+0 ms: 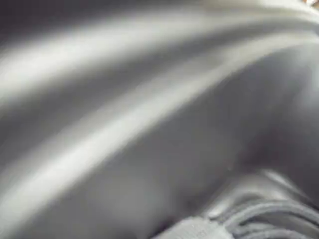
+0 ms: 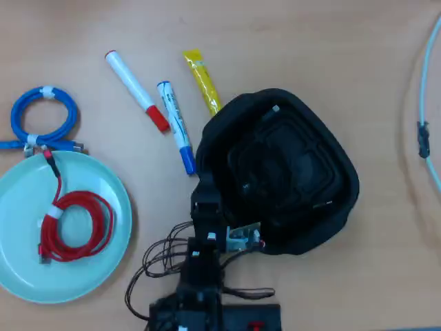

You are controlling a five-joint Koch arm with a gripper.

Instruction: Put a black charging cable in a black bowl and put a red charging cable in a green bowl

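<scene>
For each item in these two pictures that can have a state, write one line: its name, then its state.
red charging cable: coiled, lying in the green bowl.
green bowl: upright on the table, holding the red cable.
black bowl: upright; contents hard to make out.
black charging cable: only a few strands show, close to the wrist camera.
blue cable: coiled, on the table.
red-capped marker: capped.
blue marker: capped.
end effector: open.
</scene>
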